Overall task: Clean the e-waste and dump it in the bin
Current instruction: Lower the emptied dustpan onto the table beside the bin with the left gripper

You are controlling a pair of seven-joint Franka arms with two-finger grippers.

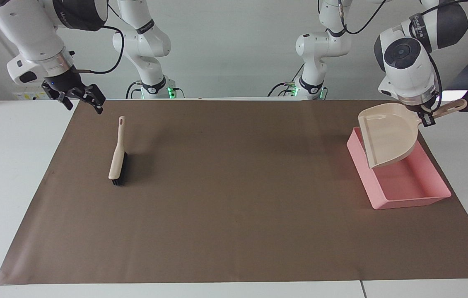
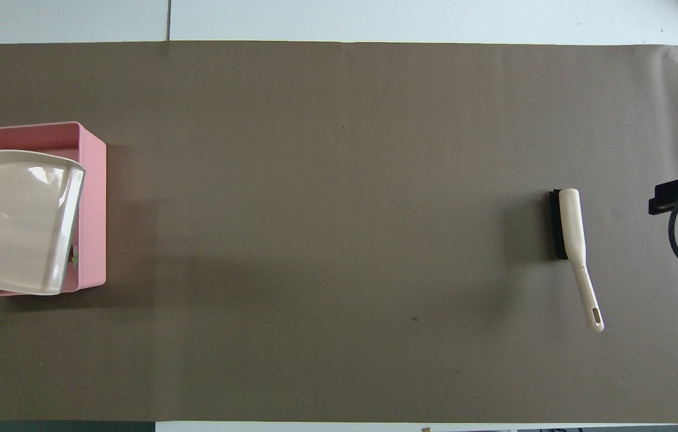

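Note:
The pink bin (image 1: 408, 202) stands at the left arm's end of the mat, and also shows in the overhead view (image 2: 93, 204). My left gripper (image 1: 425, 119) is shut on the handle of the beige dustpan (image 1: 388, 134), held tilted over the bin, mouth down. The dustpan (image 2: 15, 219) covers most of the bin's inside. A sliver of the white-and-green e-waste bit (image 2: 74, 257) shows by the bin's wall. The black block is hidden under the dustpan. My right gripper (image 1: 80, 99) is open and empty, raised over the mat's edge at the right arm's end.
A beige hand brush with black bristles (image 1: 117, 157) lies on the brown mat (image 1: 234, 198) toward the right arm's end, its handle pointing toward the robots. It also shows in the overhead view (image 2: 573, 240). White table borders the mat.

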